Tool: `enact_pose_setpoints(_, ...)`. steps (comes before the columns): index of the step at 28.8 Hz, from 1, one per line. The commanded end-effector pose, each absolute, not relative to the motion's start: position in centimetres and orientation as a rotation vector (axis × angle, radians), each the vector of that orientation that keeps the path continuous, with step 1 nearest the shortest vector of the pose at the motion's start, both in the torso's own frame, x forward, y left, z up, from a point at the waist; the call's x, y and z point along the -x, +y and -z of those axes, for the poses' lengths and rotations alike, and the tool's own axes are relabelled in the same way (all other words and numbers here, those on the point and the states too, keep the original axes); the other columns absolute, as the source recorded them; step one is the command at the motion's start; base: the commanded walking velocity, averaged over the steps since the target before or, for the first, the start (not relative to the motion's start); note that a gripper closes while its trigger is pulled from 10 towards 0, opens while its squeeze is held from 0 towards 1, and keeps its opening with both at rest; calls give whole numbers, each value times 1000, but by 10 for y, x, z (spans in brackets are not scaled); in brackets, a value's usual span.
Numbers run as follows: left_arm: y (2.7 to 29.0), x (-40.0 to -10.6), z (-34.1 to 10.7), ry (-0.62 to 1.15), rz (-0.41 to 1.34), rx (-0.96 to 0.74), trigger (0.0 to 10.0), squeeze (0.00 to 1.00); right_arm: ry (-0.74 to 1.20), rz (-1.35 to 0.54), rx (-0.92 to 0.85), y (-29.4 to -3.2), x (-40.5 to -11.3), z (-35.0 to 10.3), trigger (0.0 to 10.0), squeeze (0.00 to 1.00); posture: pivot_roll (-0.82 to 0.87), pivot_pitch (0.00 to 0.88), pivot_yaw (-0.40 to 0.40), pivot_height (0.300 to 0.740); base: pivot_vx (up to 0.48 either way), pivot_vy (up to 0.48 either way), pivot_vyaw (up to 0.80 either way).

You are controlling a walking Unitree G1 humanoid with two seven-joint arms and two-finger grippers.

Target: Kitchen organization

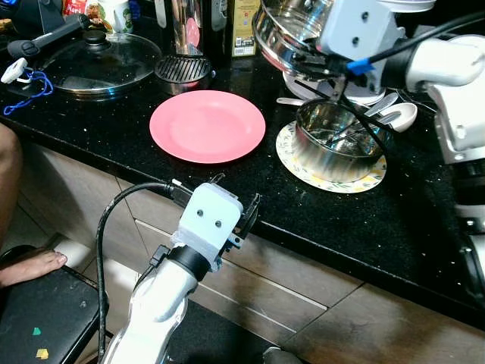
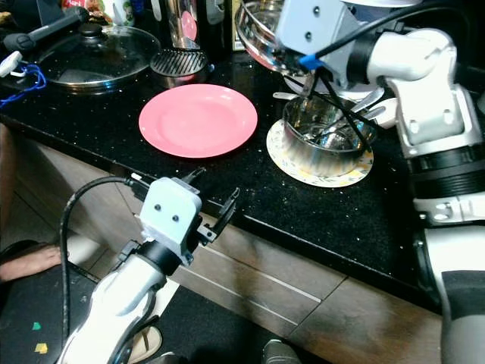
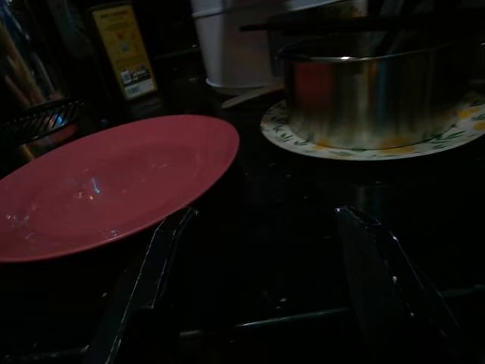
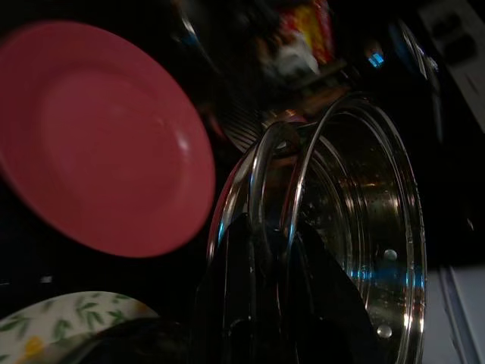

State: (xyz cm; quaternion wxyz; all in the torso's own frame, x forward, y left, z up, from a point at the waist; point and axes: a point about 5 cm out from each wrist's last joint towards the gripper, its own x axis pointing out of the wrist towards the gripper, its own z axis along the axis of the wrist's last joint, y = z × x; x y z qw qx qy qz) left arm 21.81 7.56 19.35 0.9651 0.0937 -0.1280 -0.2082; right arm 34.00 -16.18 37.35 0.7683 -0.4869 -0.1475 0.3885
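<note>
Your left hand [image 1: 233, 199] hangs nearest, fingers spread, just above the dark surface's [image 1: 318, 220] edge, facing the pink plate [image 1: 207, 125]. Your right hand [image 4: 265, 250] pinches a steel pot's [image 4: 356, 227] rim, lifted above the steel bowl [image 1: 338, 142] on its floral plate [image 1: 330, 180]. Your arm partly hides that pot.

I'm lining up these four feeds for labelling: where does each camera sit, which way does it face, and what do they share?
Left eye, head: looks down at the black counter; left gripper low, right gripper holding a steel pan.
Right eye: same scene, shifted slightly.
Left wrist: looks along its open fingers at the pink plate and steel bowl.
Right wrist: looks along its fingers clamping the pan's rim.
All four share the pink plate.
</note>
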Motion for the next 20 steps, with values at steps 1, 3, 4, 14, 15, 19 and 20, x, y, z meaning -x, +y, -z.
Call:
enact_pose_setpoints(1,76,-218,-188,-226,418,-180,10000,0,-385,-869,1067,-163,-330,-384,0,0,27,76,-58,740,0,0,0)
enact_pose_setpoints(3,76,-219,-188,-226,418,-178,10000,0,-383,-893,1070,-167,-326,-386,0,0,25,72,-57,740,0,0,0)
enact_pose_setpoints(4,76,-219,-188,-226,418,-178,10000,0,-383,-893,1070,-167,-326,-386,0,0,25,72,-57,740,0,0,0)
enact_pose_setpoints(14,75,-219,-188,-229,426,-181,10000,0,-383,-1020,1008,-188,-303,-395,0,0,23,64,-48,740,0,0,0)
enact_pose_setpoints(15,75,-219,-188,-229,426,-181,10000,0,-383,-1020,1008,-188,-303,-395,0,0,23,64,-48,740,0,0,0)
enact_pose_setpoints(19,76,-222,-189,-233,428,-186,10000,0,-382,-1051,986,-193,-296,-398,0,0,21,67,-47,740,0,0,-648)
enact_pose_setpoints(20,76,-222,-190,-234,426,-186,10000,0,-381,-1059,982,-195,-295,-398,0,0,20,61,-45,740,0,0,-675)
